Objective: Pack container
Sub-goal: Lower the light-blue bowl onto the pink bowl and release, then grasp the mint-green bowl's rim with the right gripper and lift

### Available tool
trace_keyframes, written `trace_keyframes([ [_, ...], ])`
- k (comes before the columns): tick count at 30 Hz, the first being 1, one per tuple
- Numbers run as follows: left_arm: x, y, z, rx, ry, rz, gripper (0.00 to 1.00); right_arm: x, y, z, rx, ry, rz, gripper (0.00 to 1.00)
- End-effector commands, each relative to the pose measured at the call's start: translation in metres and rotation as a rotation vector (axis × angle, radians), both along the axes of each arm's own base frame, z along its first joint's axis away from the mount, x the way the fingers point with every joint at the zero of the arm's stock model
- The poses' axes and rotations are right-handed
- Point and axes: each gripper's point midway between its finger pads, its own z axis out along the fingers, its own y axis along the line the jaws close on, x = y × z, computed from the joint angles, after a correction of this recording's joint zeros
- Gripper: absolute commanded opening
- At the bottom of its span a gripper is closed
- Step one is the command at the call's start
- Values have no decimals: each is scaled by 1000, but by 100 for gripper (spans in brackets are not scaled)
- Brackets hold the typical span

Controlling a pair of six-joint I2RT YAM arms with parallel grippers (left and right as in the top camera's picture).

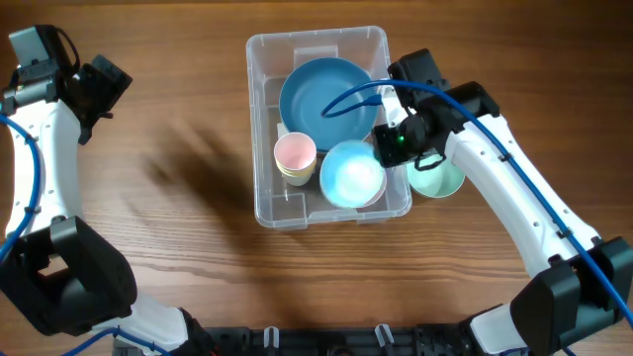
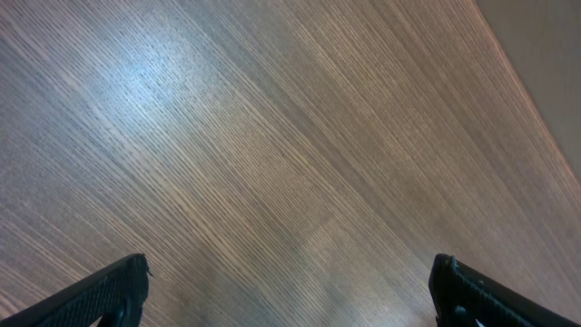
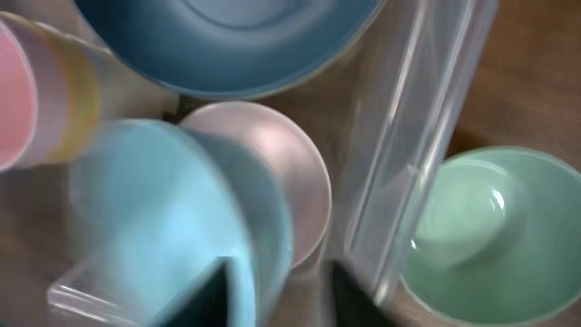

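The clear container (image 1: pixel 282 206) sits at the upper middle of the table (image 1: pixel 178 247), holding a dark blue plate (image 1: pixel 326 94), a pink cup (image 1: pixel 295 151) and a light blue bowl (image 1: pixel 352 174). A green bowl (image 1: pixel 440 180) stands just outside its right wall. The right gripper (image 3: pixel 284 292) hangs over that wall, jaws partly apart and empty. The left gripper (image 2: pixel 290 291), at upper left, is spread wide over bare wood.

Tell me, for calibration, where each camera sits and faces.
Overhead: above the table, straight down on the container; both arms show.
Left wrist: on left arm, facing bare table; open jaws at bottom corners.
Right wrist: on right arm, down into the container; jaws at bottom edge.
Shared: overhead and right wrist both show the light blue bowl and green bowl.
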Motion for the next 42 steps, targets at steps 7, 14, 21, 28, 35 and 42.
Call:
trace_keyframes([
  [7, 2, 2, 1, 2, -2, -2, 100, 25, -23, 17, -86, -98, -91, 56],
  [14, 2, 2, 0, 2, -2, -2, 100, 37, -100, 46, -100, -143, -384, 55],
  [21, 2, 2, 1, 2, -2, -2, 100, 31, -155, 14, -121, -50, -571, 56],
  [28, 2, 2, 1, 2, -2, -2, 100, 9, -171, -48, -153, 88, -656, 57],
  [35, 2, 2, 0, 2, -2, -2, 100, -17, -175, -95, -161, 154, -711, 55],
  [42, 2, 2, 0, 2, -2, -2, 100, -20, -170, -123, -113, 127, -734, 43],
])
